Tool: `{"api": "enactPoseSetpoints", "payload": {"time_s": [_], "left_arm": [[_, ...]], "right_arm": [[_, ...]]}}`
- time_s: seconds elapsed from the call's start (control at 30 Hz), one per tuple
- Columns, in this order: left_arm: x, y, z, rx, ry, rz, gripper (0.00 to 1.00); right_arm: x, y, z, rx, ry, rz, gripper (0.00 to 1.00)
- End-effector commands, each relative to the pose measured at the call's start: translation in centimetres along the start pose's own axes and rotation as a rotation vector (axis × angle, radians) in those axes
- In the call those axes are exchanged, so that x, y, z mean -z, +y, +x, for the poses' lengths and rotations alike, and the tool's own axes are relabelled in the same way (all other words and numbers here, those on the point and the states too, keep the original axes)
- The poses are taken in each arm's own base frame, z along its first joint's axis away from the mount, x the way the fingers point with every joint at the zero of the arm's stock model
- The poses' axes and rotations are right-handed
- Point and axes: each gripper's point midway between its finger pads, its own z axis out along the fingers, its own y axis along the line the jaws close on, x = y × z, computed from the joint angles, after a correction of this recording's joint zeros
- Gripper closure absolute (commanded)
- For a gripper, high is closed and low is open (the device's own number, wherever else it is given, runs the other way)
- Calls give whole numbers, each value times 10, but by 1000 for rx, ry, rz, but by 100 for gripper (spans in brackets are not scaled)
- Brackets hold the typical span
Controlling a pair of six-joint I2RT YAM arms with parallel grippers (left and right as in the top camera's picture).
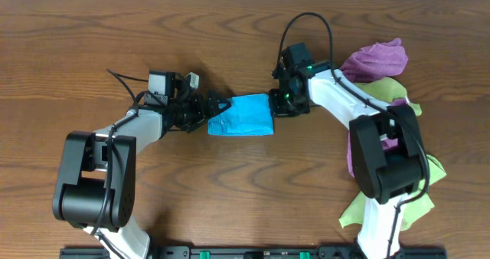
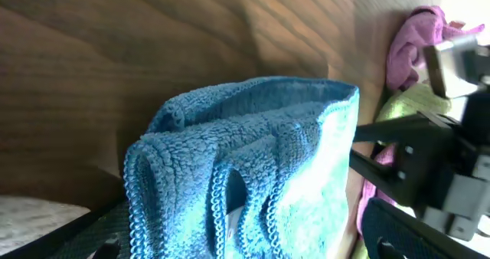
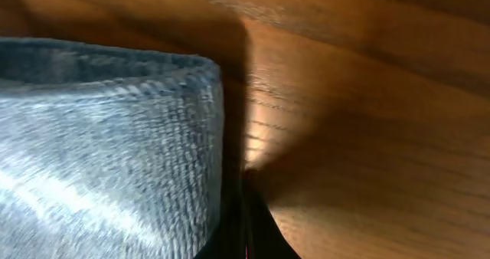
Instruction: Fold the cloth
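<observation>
A blue cloth (image 1: 246, 115) lies folded into a small rectangle on the wooden table (image 1: 115, 29). My left gripper (image 1: 217, 106) is at its left end, open, with the fingers either side of the layered folded edges; the left wrist view shows the cloth (image 2: 260, 159) filling the gap between the fingers (image 2: 237, 247). My right gripper (image 1: 282, 102) is at the cloth's right end. In the right wrist view its fingers (image 3: 246, 236) are shut together, low on the table right beside the cloth's edge (image 3: 99, 152).
A pile of other cloths lies at the right: a purple one (image 1: 375, 60), a light green one (image 1: 387, 90) and more green cloth (image 1: 417, 190) by the right arm's base. The purple cloth (image 2: 413, 44) and the right arm (image 2: 436, 167) also show in the left wrist view.
</observation>
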Motion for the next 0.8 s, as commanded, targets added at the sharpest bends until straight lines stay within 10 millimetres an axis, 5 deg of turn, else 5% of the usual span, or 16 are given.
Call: {"api": "enactPoseSetpoints", "payload": {"time_s": [0.0,0.3,0.37,0.43,0.47,0.6,0.77], "left_arm": [[-14,30,24,63,65,-70,5],[-26,26,35,27,83,-115,0],[-26,27,35,33,81,-122,32],[-24,34,34,66,71,-152,84],[-22,38,33,83,65,-168,94],[-16,44,23,113,34,-172,94],[10,43,-18,187,-61,-84,94]], "right_arm": [[-16,-3,8,-28,38,10,98],[-24,31,14,40,42,-50,99],[-24,29,14,37,43,-49,99],[-23,24,14,22,48,-46,98],[-21,21,14,12,53,-43,99],[-15,2,20,-42,91,-24,99],[9,-21,18,-81,93,-17,98]]}}
